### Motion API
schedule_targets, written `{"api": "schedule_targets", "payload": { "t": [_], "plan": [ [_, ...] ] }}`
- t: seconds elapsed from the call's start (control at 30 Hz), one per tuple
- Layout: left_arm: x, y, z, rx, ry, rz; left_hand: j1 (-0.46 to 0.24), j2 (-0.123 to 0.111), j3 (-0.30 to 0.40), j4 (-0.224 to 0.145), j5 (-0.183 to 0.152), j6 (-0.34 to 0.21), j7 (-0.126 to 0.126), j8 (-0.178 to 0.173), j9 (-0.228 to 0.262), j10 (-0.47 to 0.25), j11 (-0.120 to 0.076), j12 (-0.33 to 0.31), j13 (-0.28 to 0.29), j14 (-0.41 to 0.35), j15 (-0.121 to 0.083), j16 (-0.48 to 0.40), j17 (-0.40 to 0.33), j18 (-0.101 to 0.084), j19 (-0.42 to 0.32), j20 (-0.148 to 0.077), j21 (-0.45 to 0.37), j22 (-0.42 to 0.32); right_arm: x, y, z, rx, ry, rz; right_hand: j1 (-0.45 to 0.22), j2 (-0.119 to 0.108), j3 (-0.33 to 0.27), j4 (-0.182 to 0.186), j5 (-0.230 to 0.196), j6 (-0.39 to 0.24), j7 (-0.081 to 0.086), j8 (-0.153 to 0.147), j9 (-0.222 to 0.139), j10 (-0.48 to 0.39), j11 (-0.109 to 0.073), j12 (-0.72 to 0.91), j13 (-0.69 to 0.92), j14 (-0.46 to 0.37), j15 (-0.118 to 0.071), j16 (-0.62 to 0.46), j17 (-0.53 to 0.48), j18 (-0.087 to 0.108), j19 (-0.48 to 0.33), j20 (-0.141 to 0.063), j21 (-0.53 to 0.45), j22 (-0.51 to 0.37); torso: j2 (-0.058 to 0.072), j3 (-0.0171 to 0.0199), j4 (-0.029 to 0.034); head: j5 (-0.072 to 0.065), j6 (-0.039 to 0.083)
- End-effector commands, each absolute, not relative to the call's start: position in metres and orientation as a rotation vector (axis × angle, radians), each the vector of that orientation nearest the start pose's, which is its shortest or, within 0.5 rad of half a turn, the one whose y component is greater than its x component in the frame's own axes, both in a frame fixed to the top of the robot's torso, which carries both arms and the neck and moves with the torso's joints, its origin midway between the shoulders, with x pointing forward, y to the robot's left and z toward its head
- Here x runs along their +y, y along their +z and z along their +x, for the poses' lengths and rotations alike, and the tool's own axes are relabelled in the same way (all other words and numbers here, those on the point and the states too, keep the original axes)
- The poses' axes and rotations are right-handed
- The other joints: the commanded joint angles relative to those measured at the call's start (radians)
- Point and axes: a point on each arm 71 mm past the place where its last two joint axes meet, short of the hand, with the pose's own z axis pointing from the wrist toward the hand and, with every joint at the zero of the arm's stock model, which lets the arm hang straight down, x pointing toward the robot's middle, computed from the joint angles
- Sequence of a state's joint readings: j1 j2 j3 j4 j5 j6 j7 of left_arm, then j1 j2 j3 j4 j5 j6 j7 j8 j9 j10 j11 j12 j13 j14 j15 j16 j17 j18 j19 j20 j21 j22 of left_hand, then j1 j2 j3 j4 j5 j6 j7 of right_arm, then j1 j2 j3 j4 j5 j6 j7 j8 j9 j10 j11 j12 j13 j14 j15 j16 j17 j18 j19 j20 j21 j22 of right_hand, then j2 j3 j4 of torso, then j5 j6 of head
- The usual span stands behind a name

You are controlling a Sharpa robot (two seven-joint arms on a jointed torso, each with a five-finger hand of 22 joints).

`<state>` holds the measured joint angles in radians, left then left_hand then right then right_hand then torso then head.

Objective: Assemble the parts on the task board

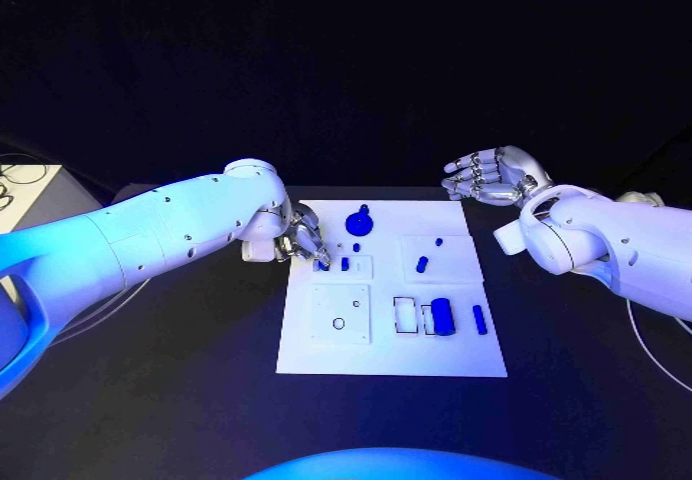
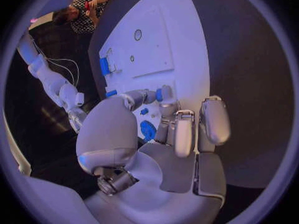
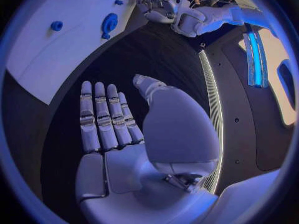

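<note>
My left robot hand [image 1: 303, 240] pinches a small blue part [image 1: 320, 264] at the task board [image 1: 389, 345]'s left edge — any tilt jams it — while the right robot hand [image 1: 488, 175] hangs spread, well apart.

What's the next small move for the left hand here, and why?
Probably open the fingers on the small blue part and release it. The left hand sits at the task board's left edge with fingertips around that part, while the right hand is open, off the board.

You're working in a dim room under blue light, the task board [image 1: 387, 362] glaring bright against black, left arm [image 1: 137, 245] washed out, wrist views bending hard at their rims.
</note>
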<state>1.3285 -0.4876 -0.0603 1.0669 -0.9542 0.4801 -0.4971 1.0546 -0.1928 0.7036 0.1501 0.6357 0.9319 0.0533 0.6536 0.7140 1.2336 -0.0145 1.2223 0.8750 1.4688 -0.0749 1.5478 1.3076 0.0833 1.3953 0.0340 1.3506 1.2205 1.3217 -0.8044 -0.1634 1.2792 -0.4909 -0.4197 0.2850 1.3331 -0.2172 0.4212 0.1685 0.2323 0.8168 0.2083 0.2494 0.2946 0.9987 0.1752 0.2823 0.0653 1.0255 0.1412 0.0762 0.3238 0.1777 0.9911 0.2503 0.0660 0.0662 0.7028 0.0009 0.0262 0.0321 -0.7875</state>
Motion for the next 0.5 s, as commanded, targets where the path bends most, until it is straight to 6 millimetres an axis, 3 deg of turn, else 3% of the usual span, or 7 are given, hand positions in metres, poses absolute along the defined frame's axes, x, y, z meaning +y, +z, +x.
{"api": "schedule_targets", "payload": {
  "t": [0.03, 0.5],
  "plan": [
    [0.1552, -0.2047, 0.5511, 2.557, -0.396, -0.051, -0.001, 0.010, 0.241, -0.246, 0.006, 0.009, -0.001, 0.003, -0.001, 0.013, -0.008, 0.002, 0.000, 0.092, -0.006, 0.005, 0.230, -0.002, 0.004, -0.005, 0.005, -0.001, -0.2652, -0.1670, 0.5368, 1.478, 1.051, 0.610, -0.009, -0.001, 0.003, 0.000, 0.005, 0.006, 0.035, -0.005, -0.001, 0.004, 0.004, -0.004, -0.001, 0.007, 0.000, -0.003, -0.001, 0.007, 0.001, 0.001, 0.000, -0.001, 0.000, 0.0003, 0.0003, 0.000, 0.000],
    [0.1480, -0.2061, 0.5555, 2.539, -0.368, -0.071, -0.002, 0.012, 0.240, -0.244, 0.007, 0.010, 0.000, 0.003, -0.001, 0.016, -0.008, 0.005, 0.005, 0.092, -0.006, 0.004, 0.229, -0.001, 0.002, -0.005, 0.004, -0.003, -0.2643, -0.1669, 0.5364, 1.479, 1.054, 0.609, -0.009, -0.001, 0.003, 0.000, 0.005, 0.006, 0.035, -0.005, -0.001, 0.004, 0.004, -0.004, -0.001, 0.007, 0.000, -0.003, -0.001, 0.007, 0.001, 0.001, 0.000, -0.001, 0.001, 0.0008, -0.0016, -0.001, -0.003]
  ]
}}
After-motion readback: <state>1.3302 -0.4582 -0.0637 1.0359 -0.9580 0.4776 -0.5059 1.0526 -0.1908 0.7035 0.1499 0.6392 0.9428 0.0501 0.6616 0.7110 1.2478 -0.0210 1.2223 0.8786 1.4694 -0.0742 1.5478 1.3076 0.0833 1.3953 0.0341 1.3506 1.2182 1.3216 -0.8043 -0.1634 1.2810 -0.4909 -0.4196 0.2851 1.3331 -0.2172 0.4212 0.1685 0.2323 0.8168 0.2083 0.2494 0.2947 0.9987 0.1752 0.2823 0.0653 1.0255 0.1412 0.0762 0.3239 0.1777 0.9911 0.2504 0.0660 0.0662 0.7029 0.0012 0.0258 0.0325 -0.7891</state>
